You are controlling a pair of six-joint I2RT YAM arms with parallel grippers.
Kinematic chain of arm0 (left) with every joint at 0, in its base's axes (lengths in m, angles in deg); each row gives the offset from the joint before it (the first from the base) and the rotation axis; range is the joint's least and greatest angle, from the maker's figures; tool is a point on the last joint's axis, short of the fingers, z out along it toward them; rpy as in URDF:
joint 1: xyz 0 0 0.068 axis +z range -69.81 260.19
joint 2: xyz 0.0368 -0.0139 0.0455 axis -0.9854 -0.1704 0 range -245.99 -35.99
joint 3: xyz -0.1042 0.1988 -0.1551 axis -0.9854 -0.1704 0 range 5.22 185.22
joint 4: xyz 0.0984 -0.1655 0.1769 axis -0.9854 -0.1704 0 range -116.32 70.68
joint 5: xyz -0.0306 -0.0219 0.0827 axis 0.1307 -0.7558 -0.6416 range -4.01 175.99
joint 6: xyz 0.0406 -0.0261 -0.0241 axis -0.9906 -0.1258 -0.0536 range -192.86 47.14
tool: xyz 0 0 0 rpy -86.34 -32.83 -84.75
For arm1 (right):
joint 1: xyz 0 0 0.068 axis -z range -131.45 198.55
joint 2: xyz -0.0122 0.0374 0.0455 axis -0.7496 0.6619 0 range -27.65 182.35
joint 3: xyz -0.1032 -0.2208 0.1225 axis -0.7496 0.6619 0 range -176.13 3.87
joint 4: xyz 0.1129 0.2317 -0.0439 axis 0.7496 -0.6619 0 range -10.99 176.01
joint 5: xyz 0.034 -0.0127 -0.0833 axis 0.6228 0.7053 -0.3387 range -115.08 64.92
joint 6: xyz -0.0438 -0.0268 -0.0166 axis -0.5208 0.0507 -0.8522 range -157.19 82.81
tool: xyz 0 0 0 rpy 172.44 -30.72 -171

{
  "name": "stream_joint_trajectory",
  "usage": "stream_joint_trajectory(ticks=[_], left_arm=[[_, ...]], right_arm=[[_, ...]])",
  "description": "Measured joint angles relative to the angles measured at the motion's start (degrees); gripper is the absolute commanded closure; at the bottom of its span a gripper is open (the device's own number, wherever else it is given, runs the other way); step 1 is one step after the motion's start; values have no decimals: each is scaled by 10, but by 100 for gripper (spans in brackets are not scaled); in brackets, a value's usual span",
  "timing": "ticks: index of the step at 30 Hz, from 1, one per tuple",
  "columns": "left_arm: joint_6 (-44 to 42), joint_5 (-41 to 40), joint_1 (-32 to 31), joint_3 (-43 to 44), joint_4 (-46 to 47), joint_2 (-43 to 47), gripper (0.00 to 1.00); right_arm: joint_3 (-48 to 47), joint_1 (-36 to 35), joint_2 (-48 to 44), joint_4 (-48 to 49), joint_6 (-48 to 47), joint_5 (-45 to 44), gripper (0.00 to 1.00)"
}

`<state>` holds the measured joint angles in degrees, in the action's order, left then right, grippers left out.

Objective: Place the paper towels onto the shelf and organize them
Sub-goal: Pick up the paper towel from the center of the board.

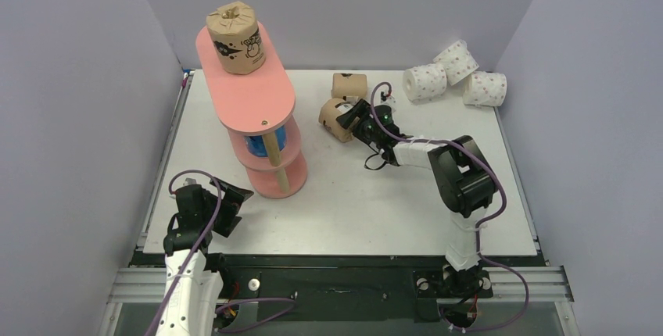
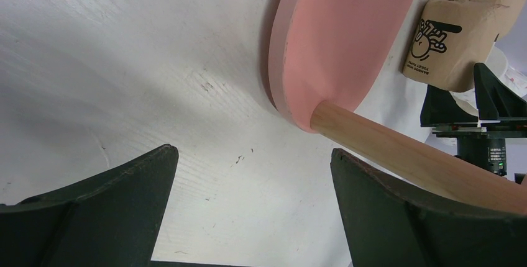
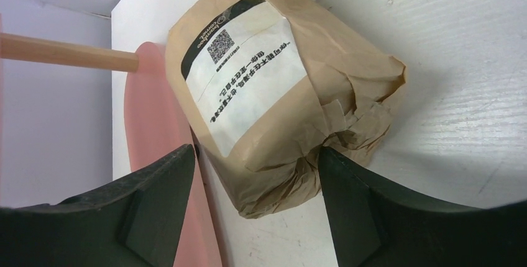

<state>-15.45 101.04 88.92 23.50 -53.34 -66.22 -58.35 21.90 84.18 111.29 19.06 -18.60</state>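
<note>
1. Right, over on the left: the left gripper (image 2: 252,150) hangs low beside the foot of the shelf (image 1: 254,98), fingers spread wide with nothing between them. A careless swing inward could clip a wooden post (image 2: 404,155) and rock the whole stand.
2. On to the shelf itself. The top brown roll (image 1: 234,37) sits at the far end of the top board, and the blue rolls (image 1: 256,146) are tucked into the middle tier. That top roll looks exposed, and any knock to the tower could send it over the edge.
3. Centre table now. The right gripper (image 3: 256,149) has its fingers closed in on the brown roll (image 3: 261,81), tips pressed into the wrap on either side. One tip bears on the crumpled end, so the soft paper may give and let the roll twist out on the lift.
4. Just behind it lies the second brown roll (image 1: 349,84). A sloppy lift could nudge it away.
5. Far right, the white dotted rolls (image 1: 426,80) cluster at the back corner of the table (image 1: 352,195). It's a long reach, and a glancing touch could set them rolling.
</note>
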Motion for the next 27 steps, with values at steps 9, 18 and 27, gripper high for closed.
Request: stream_joint_trajectory(ticks=[9, 18, 27], left_arm=[[0, 0, 0, 0, 0, 0, 7], [0, 0, 1, 0, 0, 0, 7], [0, 0, 2, 0, 1, 0, 7]], right_arm=[[-25, 0, 28, 3, 9, -1, 47], [-14, 0, 26, 31, 10, -3, 63], [32, -16, -130, -124, -90, -67, 66]])
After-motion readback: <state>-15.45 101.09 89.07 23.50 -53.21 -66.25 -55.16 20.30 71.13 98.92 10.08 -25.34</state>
